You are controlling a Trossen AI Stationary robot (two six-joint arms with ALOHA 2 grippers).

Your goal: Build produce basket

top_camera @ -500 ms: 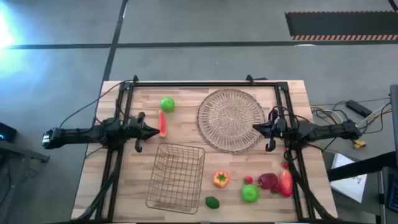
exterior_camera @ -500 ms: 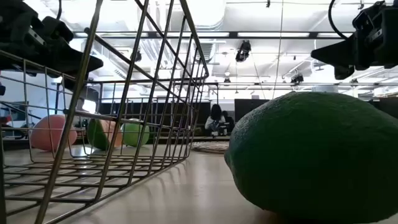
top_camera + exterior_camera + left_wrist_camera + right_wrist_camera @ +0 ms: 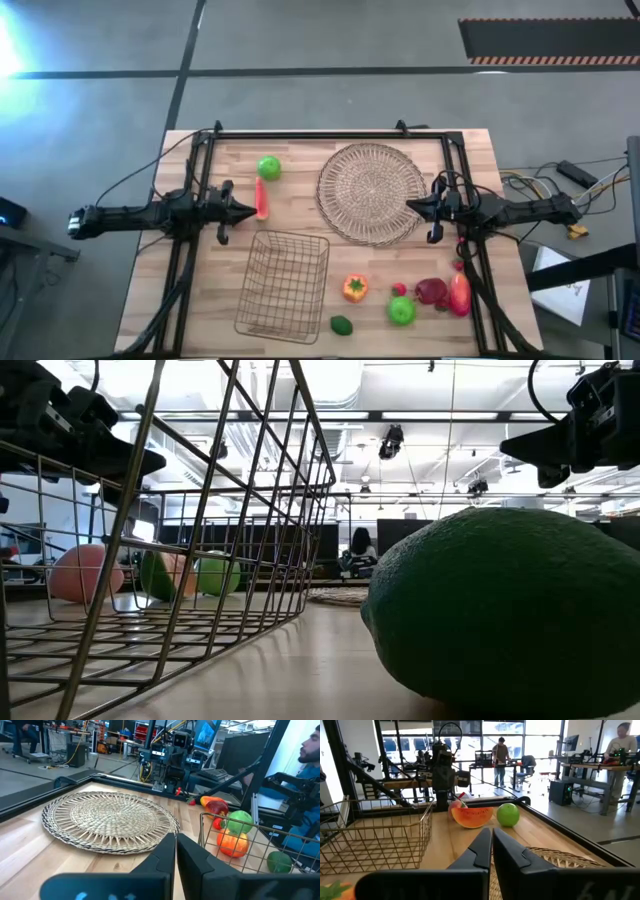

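Note:
The wire basket stands at the table's near middle, its bottom on the wood. A green apple and a red slice lie at the far left. An orange-yellow pepper, a small dark-green piece, a second green apple and red and pink pieces lie near right of the basket. My left gripper hovers shut just beside the slice, above the table. My right gripper hovers shut over the right rim of the straw mat. Both sets of fingers show closed in the wrist views.
The round woven mat lies at the table's far middle between the two arms. A dark frame runs along the far edge and down both sides. Bare wood shows left of the basket. People and desks show in the room beyond the table.

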